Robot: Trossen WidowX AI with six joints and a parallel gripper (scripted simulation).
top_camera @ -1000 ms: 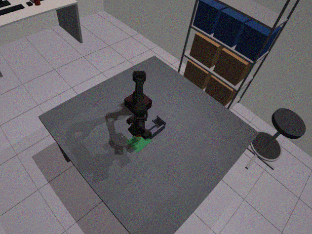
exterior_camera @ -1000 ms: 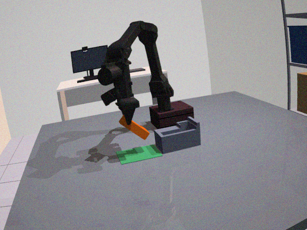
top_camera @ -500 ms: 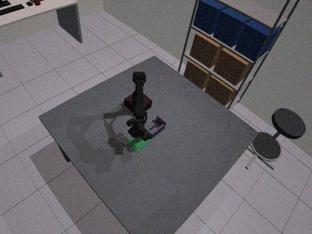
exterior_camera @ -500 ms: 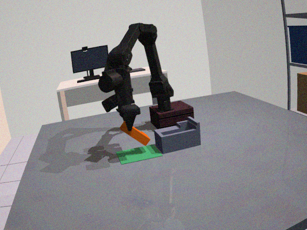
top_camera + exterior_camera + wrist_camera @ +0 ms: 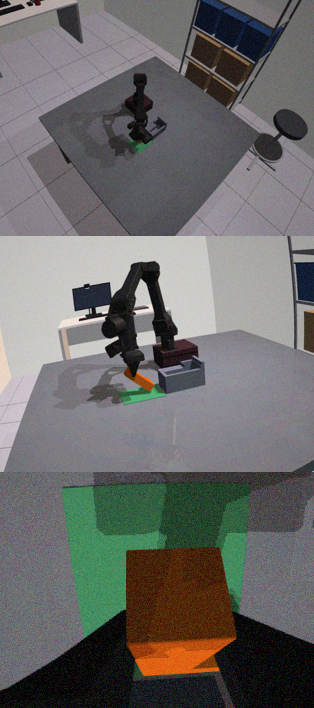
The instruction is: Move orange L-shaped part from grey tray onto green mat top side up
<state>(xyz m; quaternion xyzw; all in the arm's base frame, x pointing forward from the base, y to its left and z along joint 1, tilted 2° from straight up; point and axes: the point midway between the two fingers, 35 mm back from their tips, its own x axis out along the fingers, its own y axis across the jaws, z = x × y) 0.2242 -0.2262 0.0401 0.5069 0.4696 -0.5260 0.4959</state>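
From the top, my arm (image 5: 138,101) hides most of the block; the mat (image 5: 141,146) lies beside the tray (image 5: 158,127). From the side, my gripper (image 5: 133,370) is clamped on the upper end of the orange block (image 5: 139,380), which hangs tilted, its low end over the mat (image 5: 141,396) near the tray (image 5: 181,377). At the wrist, the block (image 5: 178,609) fills the middle of my view, with green mat (image 5: 100,580) beneath.
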